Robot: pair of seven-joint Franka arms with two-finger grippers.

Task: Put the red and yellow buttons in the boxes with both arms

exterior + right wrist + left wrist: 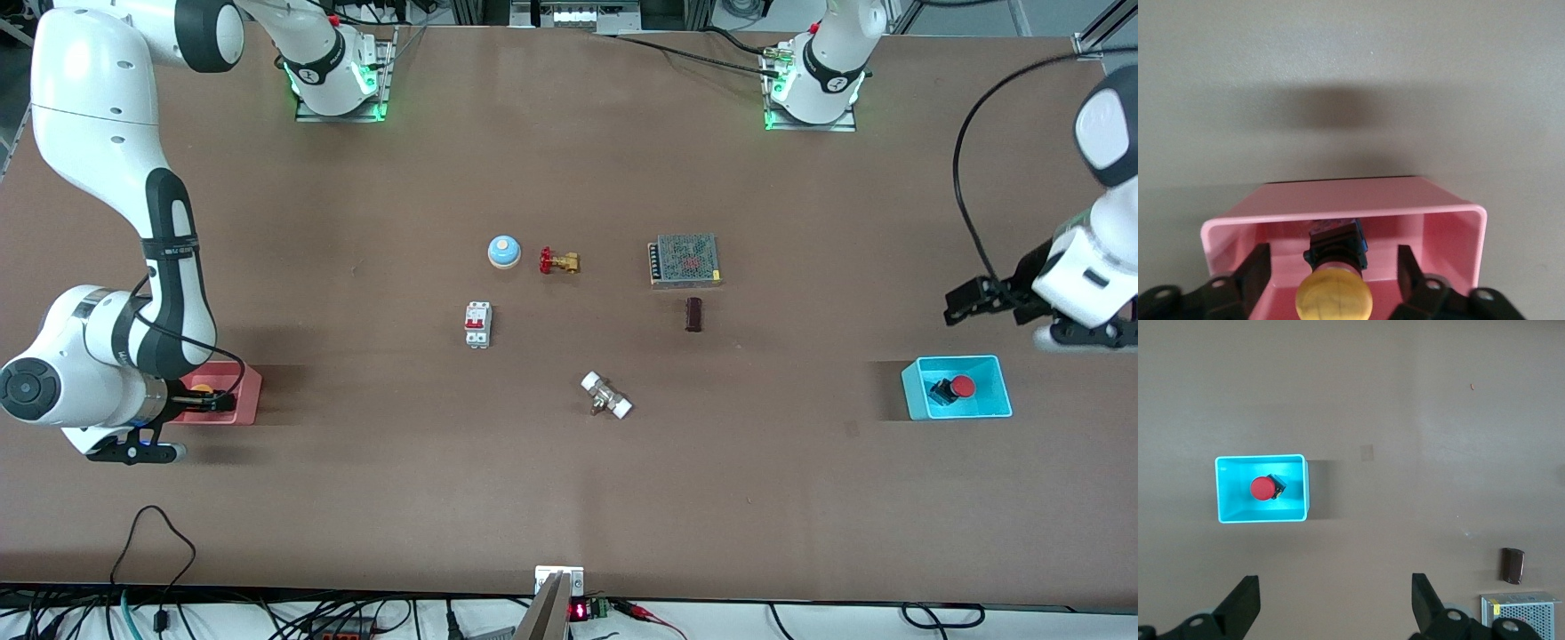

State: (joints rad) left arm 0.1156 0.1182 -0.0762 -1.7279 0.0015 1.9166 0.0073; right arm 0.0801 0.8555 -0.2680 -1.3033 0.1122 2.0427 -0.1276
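Red button point(962, 387) lies in cyan box point(1002, 388); left gripper point(1335, 603) above, fingers apart, empty. Right gripper point(1333, 270) fingers spread, flanking yellow button point(1334, 300) in pink box point(1458, 230); I lift straight, clearing walls.

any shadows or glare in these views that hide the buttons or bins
Front view: the right arm covers much of the pink-red plastic bin. Left wrist view: even light, red-capped button sharp in the cyan plastic bin. Right wrist view: broad soft shadow on the table; yellow-capped button slightly blurred between the right gripper fingers.

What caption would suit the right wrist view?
Open right gripper inside the pink box, yellow button between its fingers.
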